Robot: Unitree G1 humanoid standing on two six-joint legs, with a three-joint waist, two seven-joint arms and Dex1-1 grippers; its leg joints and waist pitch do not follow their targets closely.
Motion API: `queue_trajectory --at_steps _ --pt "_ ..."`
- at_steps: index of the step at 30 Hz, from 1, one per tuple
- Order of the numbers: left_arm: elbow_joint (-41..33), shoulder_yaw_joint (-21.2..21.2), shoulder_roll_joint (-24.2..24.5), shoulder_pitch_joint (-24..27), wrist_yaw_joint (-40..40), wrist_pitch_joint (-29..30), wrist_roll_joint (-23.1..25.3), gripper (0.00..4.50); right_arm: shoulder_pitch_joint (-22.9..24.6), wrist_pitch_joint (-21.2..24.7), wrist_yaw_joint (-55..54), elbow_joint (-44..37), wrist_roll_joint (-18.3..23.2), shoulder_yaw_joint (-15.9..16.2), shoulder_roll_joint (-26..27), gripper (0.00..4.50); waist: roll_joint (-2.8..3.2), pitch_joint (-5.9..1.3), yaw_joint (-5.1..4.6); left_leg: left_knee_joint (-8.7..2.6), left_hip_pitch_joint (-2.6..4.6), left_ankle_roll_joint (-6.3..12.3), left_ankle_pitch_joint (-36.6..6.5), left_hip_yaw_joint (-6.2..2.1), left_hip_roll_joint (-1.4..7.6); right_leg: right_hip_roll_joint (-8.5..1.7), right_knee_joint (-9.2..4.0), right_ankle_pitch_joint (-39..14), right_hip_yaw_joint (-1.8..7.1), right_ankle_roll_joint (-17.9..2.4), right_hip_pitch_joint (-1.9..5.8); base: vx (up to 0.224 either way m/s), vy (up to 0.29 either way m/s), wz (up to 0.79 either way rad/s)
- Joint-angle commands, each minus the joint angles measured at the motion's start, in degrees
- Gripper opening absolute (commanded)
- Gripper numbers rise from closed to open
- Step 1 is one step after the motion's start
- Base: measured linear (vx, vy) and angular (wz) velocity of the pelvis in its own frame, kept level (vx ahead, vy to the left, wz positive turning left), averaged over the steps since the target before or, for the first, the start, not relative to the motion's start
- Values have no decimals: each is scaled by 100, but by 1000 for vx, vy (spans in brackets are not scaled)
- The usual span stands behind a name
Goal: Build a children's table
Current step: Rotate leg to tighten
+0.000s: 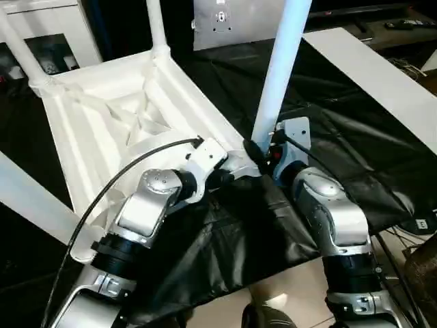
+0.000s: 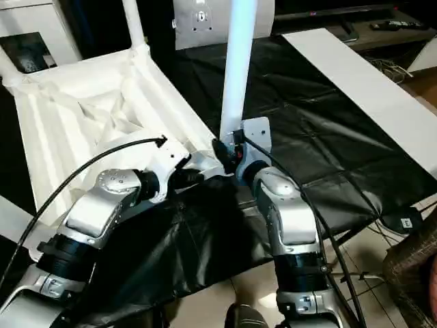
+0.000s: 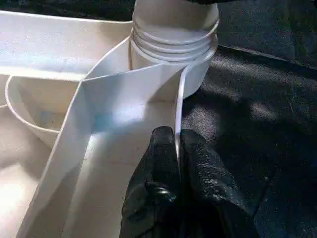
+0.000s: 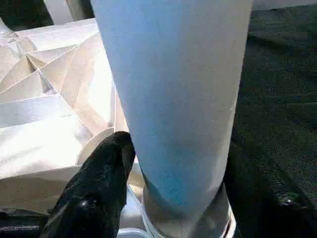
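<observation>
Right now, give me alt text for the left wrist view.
The left hand pinches the thin white rim of the upturned table top, just below a corner socket where a threaded leg is screwed in. Black cloth lies beside it.

Head pair downward; wrist cameras close on table (image 1: 116,116) corner.

White table (image 1: 116,130), upside down
Ribbed underside faces up; legs (image 1: 281,68) stand upright in the rounded corner sockets.
</observation>
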Motion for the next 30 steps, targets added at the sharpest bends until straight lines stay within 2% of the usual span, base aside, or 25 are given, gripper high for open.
queue_trajectory --at_steps 1,2,3,4,6,8,12,15,16,18,20,21,23,24,25,26,27,28,30 --pt "-280 -156 -31 -31 -118 -252 -119 0 341 -32 791 -86 267 796 51 322 -34 -371 11 -299 87 452 -709 -89 286 -379 -414 -545 304 -1198 295 0 0 0" --pt "-280 -156 -31 -31 -118 -252 -119 0 341 -32 791 -86 267 796 51 322 -22 -369 14 -298 82 442 -754 -84 297 -387 -409 -571 314 -1175 296 0 0 0" --pt "-347 -250 312 91 -557 -633 -146 0 476 -465 1310 -169 305 716 -451 341 -41 -381 11 -298 85 438 -732 -86 304 -386 -405 -535 311 -1177 301 0 0 0" --pt "-349 -255 328 96 -579 -654 -148 0 481 -488 1339 -172 307 714 -476 353 -44 -393 14 -282 82 491 -700 -80 300 -376 -386 -419 312 -1155 314 0 0 0" --pt "-330 -319 542 159 -928 -1025 -192 0 540 -822 1823 -197 349 703 -847 364 -47 -390 18 -275 65 560 -675 -83 294 -388 -387 -317 310 -1176 325 0 0 0" --pt "-308 -356 659 183 -1125 -1154 -220 0 553 -922 2133 -205 434 666 -1026 385 -48 -398 21 -269 62 588 -622 -86 296 -387 -375 -278 300 -1238 336 0 0 0" --pt "-196 -608 1198 229 -2154 -1678 -319 0 494 -1036 3439 -134 841 511 -1745 418 -27 -417 33 -249 71 678 -630 -80 308 -384 -352 -213 298 -1387 338 0 0 0" --pt "-160 -688 1342 220 -2451 -1823 -380 0 466 -1098 3825 -67 951 535 -1972 418 -19 -428 89 -240 106 713 -680 -74 329 -389 -338 -227 300 -1488 320 0 0 0" --pt "-126 -805 1529 192 -2888 -1994 -452 0 401 -1257 4319 74 1014 606 -2236 418 -46 -436 115 -230 108 717 -710 -78 324 -390 -331 -292 288 -1508 316 0 0 0" --pt "-27 -959 1768 119 -3476 -2303 -499 0 285 -1547 5039 329 1102 686 -2549 418 -44 -427 154 -232 119 670 -805 -64 345 -406 -340 -473 302 -1495 300 0 0 0" --pt "65 -1017 1859 57 -3703 -2459 -474 0 210 -1609 5392 446 1163 721 -2663 418 -51 -422 189 -236 125 627 -903 -62 346 -411 -350 -631 302 -1495 296 0 0 0" --pt "130 -1039 1893 19 -3784 -2554 -458 0 174 -1622 5556 485 1192 757 -2712 400 -55 -427 226 -236 125 593 -927 -61 352 -411 -350 -756 297 -1468 292 0 0 0" --pt "219 -1074 1942 -37 -3882 -2687 -427 0 129 -1650 5774 531 1222 829 -2783 400 -62 -429 257 -238 125 559 -931 -64 360 -427 -354 -841 300 -1435 287 0 0 0" --pt "276 -1096 1967 -73 -3955 -2778 -419 0 99 -1686 5903 574 1239 876 -2827 386 -84 -428 263 -239 122 559 -941 -64 355 -425 -362 -904 295 -1417 285 0 0 0" --pt "305 -1105 1976 -91 -3993 -2820 -418 0 83 -1710 5966 601 1247 900 -2849 365 -80 -434 278 -239 129 521 -987 -68 361 -435 -363 -999 296 -1401 284 0 0 0" --pt "341 -1125 1989 -124 -4035 -2892 -399 0 59 -1742 6050 641 1259 931 -2872 365 -80 -435 279 -241 121 504 -978 -69 363 -442 -360 -1007 299 -1395 287 0 0 0" --pt "409 -1146 1999 -179 -4116 -3001 -392 0 6 -1827 6204 750 1283 980 -2904 363 -105 -440 282 -238 114 494 -983 -69 357 -442 -367 -1030 297 -1383 288 0 0 0" --pt "420 -1148 1996 -195 -4137 -3009 -399 0 -11 -1851 6251 785 1287 996 -2910 357 -99 -444 281 -237 115 483 -970 -71 356 -438 -357 -1023 294 -1388 287 0 0 0" --pt "476 -1154 1971 -249 -4181 -3047 -411 0 -74 -1896 6403 891 1290 1047 -2903 327 -113 -444 280 -235 106 473 -955 -73 357 -440 -351 -986 290 -1403 290 0 0 0"
